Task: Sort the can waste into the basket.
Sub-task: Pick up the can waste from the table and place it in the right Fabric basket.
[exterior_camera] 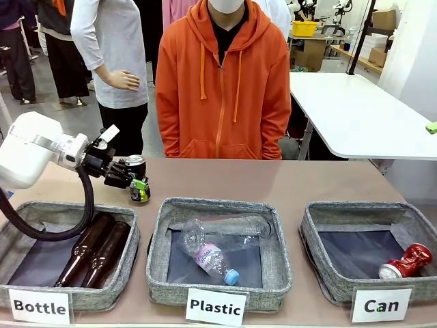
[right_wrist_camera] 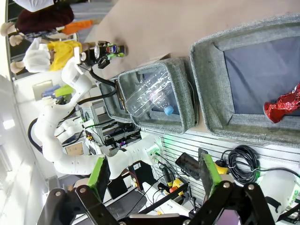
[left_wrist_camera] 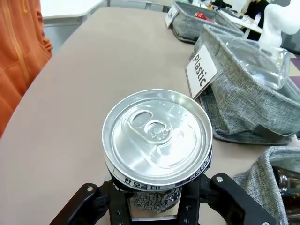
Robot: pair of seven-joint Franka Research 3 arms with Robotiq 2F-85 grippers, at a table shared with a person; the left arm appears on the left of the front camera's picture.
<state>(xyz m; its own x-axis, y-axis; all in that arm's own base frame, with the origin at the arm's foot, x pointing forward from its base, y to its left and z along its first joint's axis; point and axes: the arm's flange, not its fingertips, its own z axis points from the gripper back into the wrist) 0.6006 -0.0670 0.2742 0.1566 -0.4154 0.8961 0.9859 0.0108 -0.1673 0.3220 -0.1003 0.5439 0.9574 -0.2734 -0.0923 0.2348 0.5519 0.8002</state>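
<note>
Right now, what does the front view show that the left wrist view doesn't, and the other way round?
Front view alone: the left gripper from the side, gripping the black-and-silver can.
Left wrist view alone: that can's silver top with its pull tab.
Both: the Plastic basket and the crushed red can.

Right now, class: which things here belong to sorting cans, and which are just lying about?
Belongs to the job:
- patterned can in the left tool
- crushed red can
- Can basket

Lying about:
- brown bottles
- clear plastic bottles
</note>
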